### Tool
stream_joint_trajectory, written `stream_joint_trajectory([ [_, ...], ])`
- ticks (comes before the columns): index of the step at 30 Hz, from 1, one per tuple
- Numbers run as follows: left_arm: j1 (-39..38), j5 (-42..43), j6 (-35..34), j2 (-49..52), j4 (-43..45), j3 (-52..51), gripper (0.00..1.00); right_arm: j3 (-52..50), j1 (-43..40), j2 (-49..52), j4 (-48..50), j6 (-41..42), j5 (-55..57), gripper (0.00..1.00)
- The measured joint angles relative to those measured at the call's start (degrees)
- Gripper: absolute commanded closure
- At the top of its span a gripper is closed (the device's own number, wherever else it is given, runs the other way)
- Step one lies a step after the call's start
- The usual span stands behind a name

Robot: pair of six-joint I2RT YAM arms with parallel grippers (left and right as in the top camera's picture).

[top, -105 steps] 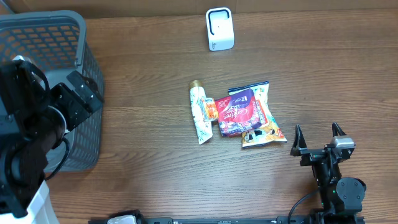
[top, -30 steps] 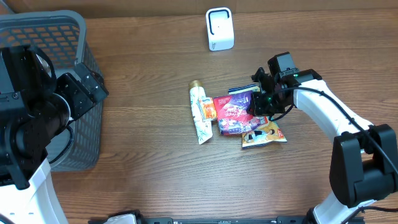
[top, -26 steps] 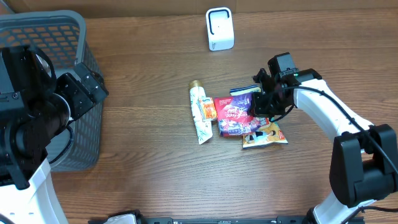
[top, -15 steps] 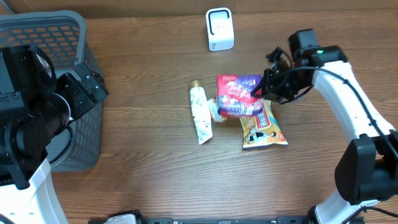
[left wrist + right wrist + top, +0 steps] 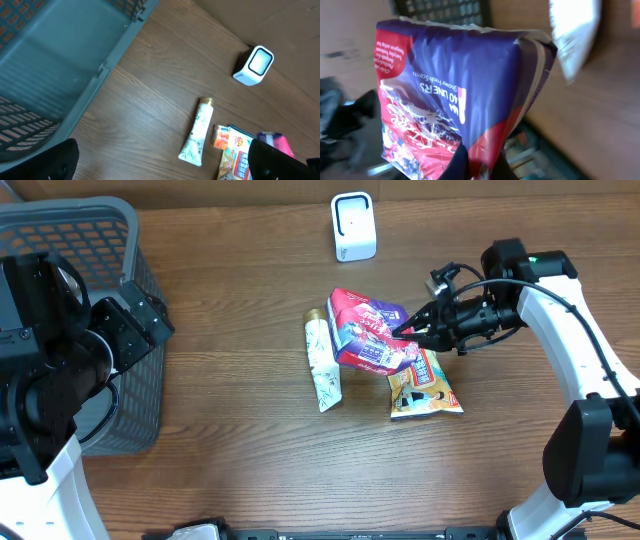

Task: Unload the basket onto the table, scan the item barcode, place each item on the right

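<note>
**Item 1, pack of liners:** purple and red foil, white print. Held off the wooden table (image 5: 250, 470) near its centre, tilted, one face turned up to the overhead camera. Overlaps the top of the orange packet (image 5: 425, 390) and sits just right of the cream tube (image 5: 321, 367). Fills most of the right wrist view, pinched at its lower edge.

**Item 2, right gripper (image 5: 404, 332):** clamped tight on the right-hand edge of the pack of liners, thin foil between the fingers (image 5: 461, 161). Points left, roughly level.

**Item 3, right arm:** white links. Rises from the lower right corner along the table's right side, bends at the elbow in the upper right, and reaches back left toward the centre.

**Item 4, scanner (image 5: 353, 226):** small white block with a dark-framed window. Stands upright at the far edge of the table, well apart from the pack, beyond it and slightly left.

**Item 5, left gripper (image 5: 162, 157):** spread wide, holding nothing, with a dark fingertip at each lower corner of the left wrist view.

**Item 6, left arm:** black bulk at the left edge, hangs over the near side of the grey basket (image 5: 70, 212), wrist angled toward the table centre.

**Item 7, cream tube:** lies flat, cap toward the far side.

**Item 8, orange packet:** lies flat, partly under the pack.
</note>
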Motion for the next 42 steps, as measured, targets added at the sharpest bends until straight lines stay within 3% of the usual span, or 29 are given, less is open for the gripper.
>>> stream_joint_trajectory([
  [5, 0.0, 0.0, 0.0, 0.0, 0.0, 0.0, 0.0, 0.0, 0.0, 0.0, -7.2, -2.4, -9.5, 0.97],
  [13, 0.0, 0.0, 0.0, 0.0, 0.0, 0.0, 0.0, 0.0, 0.0, 0.0, -8.2, -3.3, -15.9, 0.97],
  [42, 0.0, 0.0, 0.0, 0.0, 0.0, 0.0, 0.0, 0.0, 0.0, 0.0, -7.5, -3.7, -17.6, 0.97],
])
